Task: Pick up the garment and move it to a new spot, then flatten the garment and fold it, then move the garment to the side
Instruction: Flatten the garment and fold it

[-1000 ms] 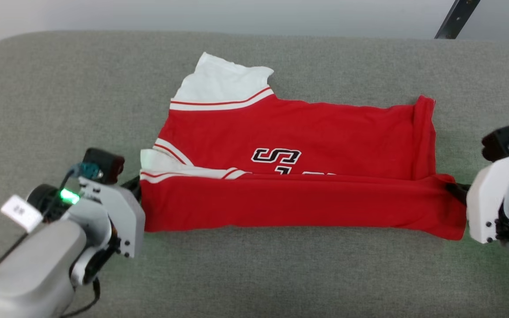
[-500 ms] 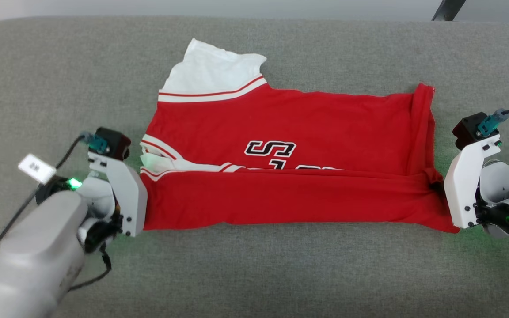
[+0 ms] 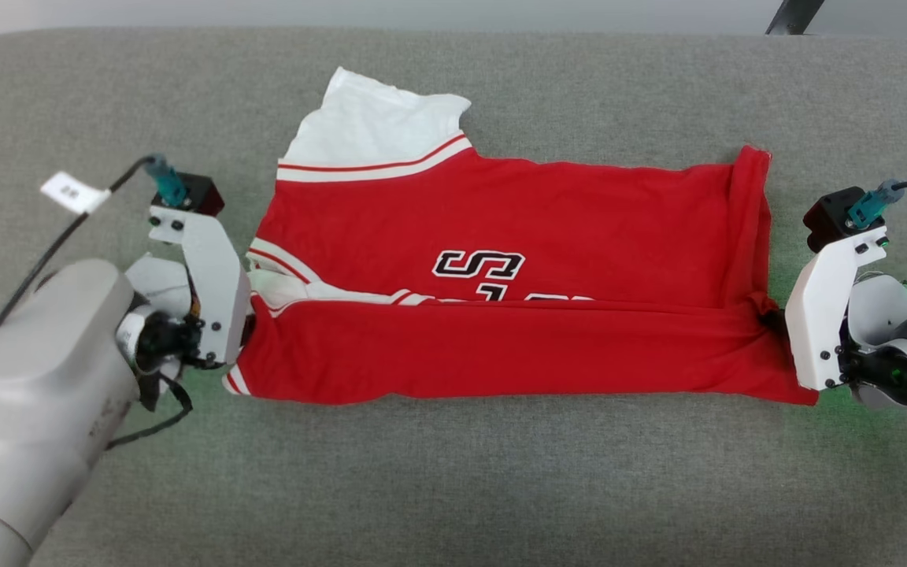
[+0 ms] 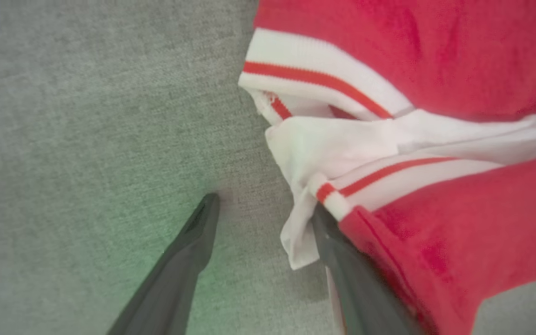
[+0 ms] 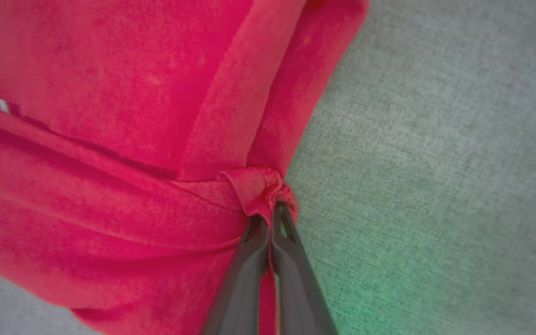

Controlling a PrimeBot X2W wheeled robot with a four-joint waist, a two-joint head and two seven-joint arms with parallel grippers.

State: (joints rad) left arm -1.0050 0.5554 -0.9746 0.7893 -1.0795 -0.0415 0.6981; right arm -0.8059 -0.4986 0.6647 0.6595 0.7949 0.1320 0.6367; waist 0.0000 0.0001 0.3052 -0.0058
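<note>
The garment (image 3: pixel 501 260) lies flat across the middle of the grey surface (image 3: pixel 453 488), nearer its far edge, its near strip folded over the lower part of the black letters (image 3: pixel 479 264). At its end toward the left edge the left gripper (image 4: pixel 264 204) stands spread, one finger (image 4: pixel 189 251) over bare surface, the other against the white sleeve (image 4: pixel 338 149). At the end toward the right edge the right gripper (image 5: pixel 268 218) is pressed together, pinching a bunch of red cloth.

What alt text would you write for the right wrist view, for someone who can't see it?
The right end effector, its two dark fingers pressed together, pinches a bunched fold of the red garment, which lies on a grey fabric surface.
</note>
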